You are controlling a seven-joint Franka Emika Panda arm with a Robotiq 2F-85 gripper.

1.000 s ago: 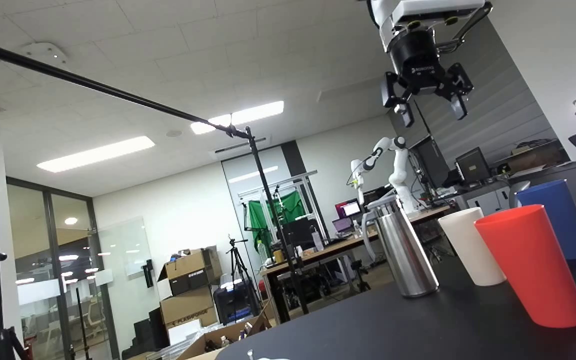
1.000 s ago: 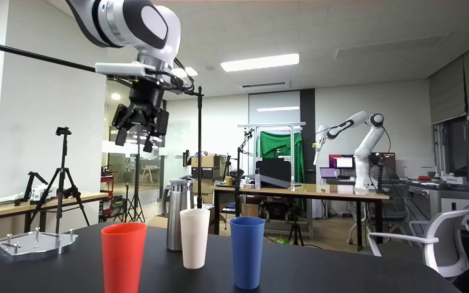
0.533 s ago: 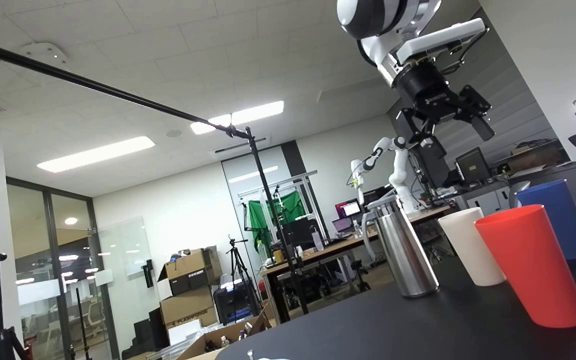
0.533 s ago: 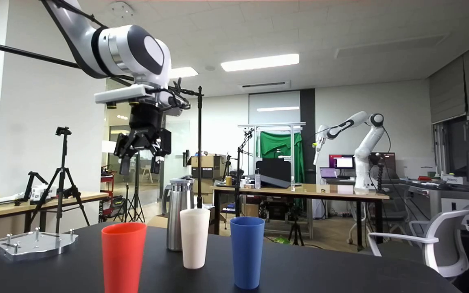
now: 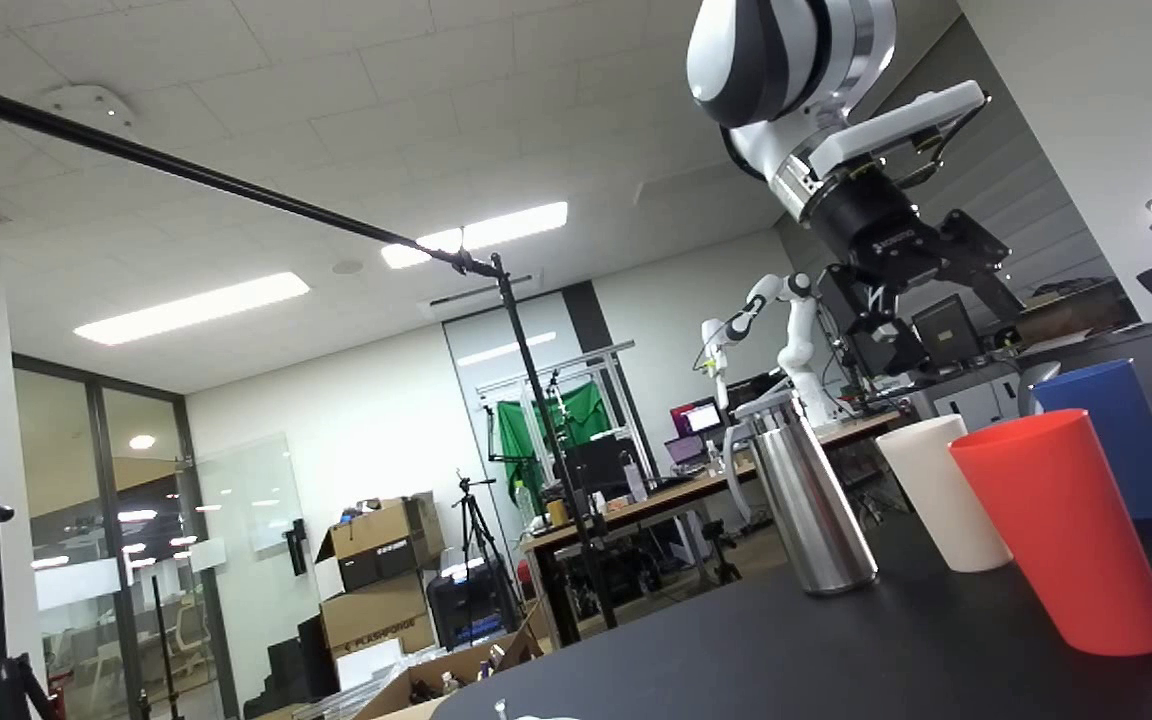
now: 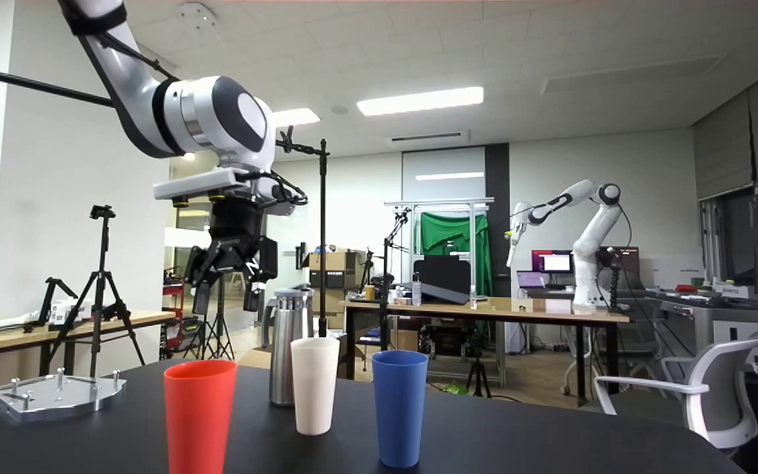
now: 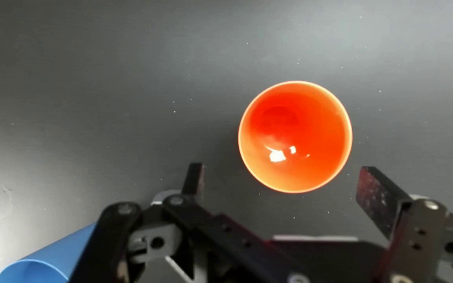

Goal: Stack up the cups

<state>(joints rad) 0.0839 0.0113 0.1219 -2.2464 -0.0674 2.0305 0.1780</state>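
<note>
Black and jointed, the gripper (image 6: 226, 300) hung in the air with its two fingers (image 7: 374, 196) spread well apart, above the red cup (image 6: 199, 415) and apart from it. In the wrist view that cup's round mouth showed between the fingertips and a little beyond them; the blue cup (image 6: 399, 411) came in at the lower left corner, partly hidden by the gripper's linkage.

In an exterior view the arm (image 6: 211, 115) reached down from the upper left. All three cups stood upright and separate on the black table (image 6: 517, 434), mouths up: the red at the left and nearest, the white cup (image 6: 314, 388) farther back in the middle, the blue at the right and nearer than the white.

A steel pitcher (image 6: 290, 349) stood just beyond the white cup and a little to its left, the two apart, and a plate with upright posts (image 6: 56, 397) lay toward the left.

Farther off, a tripod (image 6: 99, 280) stood at the left and a grey chair (image 6: 724, 388) at the right. A long wooden table (image 6: 504, 309) bore a white robot arm (image 6: 595, 229), with a green cloth (image 6: 458, 234) hanging behind; cardboard boxes (image 5: 371, 610) were piled far off in both exterior views.
</note>
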